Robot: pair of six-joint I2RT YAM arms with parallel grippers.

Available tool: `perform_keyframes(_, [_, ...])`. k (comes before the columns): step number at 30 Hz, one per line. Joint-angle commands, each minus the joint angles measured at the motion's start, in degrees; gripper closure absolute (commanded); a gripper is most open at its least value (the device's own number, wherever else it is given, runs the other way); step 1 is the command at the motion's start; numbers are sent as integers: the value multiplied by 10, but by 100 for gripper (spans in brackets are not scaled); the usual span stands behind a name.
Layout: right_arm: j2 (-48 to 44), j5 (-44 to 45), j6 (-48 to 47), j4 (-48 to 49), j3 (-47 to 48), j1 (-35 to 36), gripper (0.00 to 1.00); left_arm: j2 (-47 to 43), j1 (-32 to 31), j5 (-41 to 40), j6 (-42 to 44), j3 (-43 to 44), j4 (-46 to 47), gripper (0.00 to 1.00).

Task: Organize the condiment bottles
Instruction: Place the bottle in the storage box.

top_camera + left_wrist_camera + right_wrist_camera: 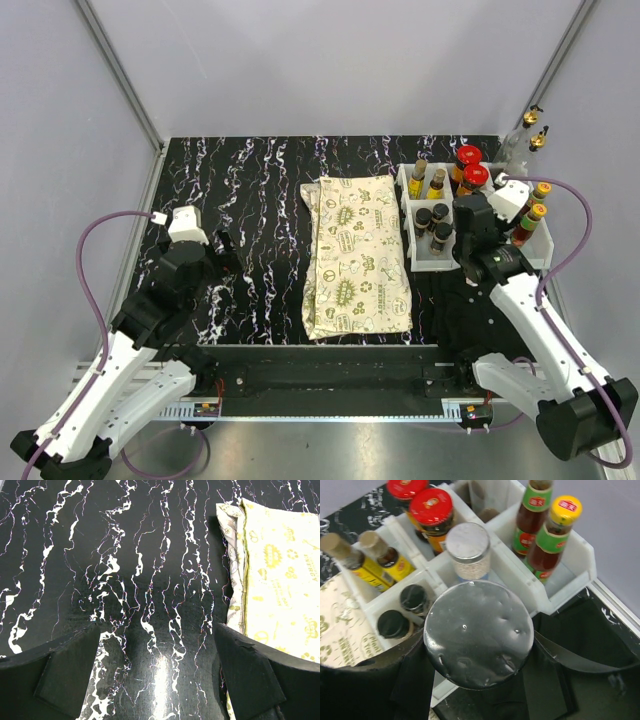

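Since the silver-lidded jar [479, 632] stands upright between the fingers of the right gripper [479, 650], we see only its round lid end-on, its long axis running straight down from the wrist camera. The jaws are partly closed on its sides, gripping it. Just ahead and lower lie the white bins [580, 570], where the other condiment bottles [553, 544] stand: a smaller silver-capped shaker [467, 547] in the compartment directly beyond the held jar, red-capped jars [431, 507] behind that, black caps [414, 599] to the left. We judge the coming move to be a short carry forward and a straight descent, jar vertical, into the shaker's compartment or one touching it; which one lies under the jar we cannot tell, as the lid hides it. The left gripper [160, 680] hangs wide open and empty over the marbled table [125, 555], beside the cloth [280, 580], well apart from the bins, so the right arm is plainly the nearer.
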Motion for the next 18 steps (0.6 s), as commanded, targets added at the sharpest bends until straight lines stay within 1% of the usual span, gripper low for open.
perform_keyframes(1, [6,-4,58,29,-8,-42,100,1,1,15,5,1,25,1])
perform_keyframes(5, [21,10,84,64,-31,-74,100,12,1,30,6,3,28,1])
perform_keyframes(10, [78,14,98,130,-40,-118,100,21,1,60,11,3,33,1])
perform_keyframes(14, [126,-13,98,171,-42,-148,100,31,1,96,24,1,43,1])
perform_keyframes(18, [163,-35,91,213,-49,-162,100,43,1,123,32,2,49,1])
